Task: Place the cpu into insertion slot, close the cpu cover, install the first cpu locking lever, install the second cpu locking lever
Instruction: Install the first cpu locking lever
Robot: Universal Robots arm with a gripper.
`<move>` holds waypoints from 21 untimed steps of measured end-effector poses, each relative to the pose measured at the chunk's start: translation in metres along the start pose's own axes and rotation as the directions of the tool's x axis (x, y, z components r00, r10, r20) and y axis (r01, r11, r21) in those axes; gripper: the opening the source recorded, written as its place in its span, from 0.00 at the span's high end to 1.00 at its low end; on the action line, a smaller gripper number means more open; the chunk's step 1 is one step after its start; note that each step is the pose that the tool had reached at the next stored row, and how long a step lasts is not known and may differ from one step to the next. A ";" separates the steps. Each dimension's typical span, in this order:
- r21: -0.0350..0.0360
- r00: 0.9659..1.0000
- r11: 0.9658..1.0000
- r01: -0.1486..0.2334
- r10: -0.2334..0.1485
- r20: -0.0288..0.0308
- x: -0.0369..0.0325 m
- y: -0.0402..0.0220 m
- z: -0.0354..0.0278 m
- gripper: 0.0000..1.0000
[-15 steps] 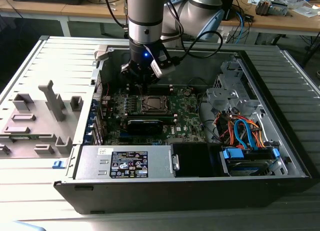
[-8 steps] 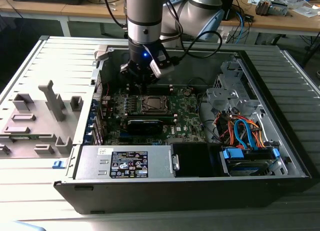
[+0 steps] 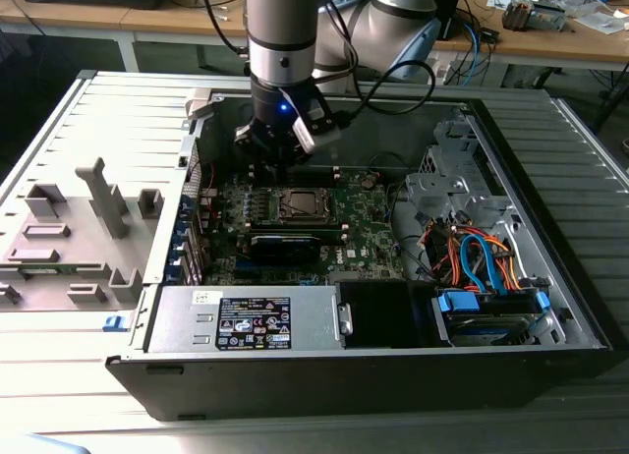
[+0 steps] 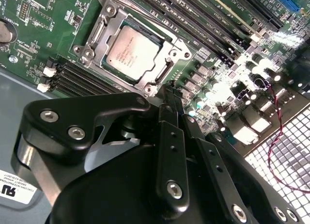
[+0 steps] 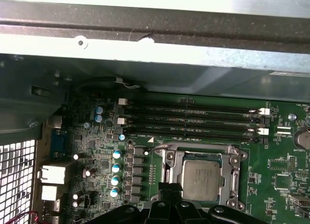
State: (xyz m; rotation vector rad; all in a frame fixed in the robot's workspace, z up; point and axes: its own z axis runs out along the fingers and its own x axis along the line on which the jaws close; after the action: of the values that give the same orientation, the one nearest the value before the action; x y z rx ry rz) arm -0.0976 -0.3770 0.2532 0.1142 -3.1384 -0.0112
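Note:
The cpu lies flat in the insertion slot on the green board, silver top up. The cpu cover lies down around it as a silver frame. A thin wire lever runs along one side of the socket. My gripper hangs just above the board beside the socket's edge, its black fingers pressed together with nothing between them. In the exterior view the gripper is over the far side of the socket.
Black memory slots run beside the socket. A long black block lies in front of it. The power supply lines the near wall, and a drive cage with orange and blue cables stands at the exterior view's right. Grey fixtures sit outside the case.

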 end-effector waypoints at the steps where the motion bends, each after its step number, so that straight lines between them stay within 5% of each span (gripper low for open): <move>1: 0.000 1.000 1.000 0.000 0.000 0.000 0.0002 0.0000 0.0000 0.89; 21: 0.000 1.000 1.000 0.000 0.000 0.000 0.0039 0.0007 0.0000 0.89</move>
State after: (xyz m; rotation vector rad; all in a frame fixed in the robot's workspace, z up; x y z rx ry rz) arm -0.1016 -0.3766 0.2532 0.1143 -3.1385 -0.0112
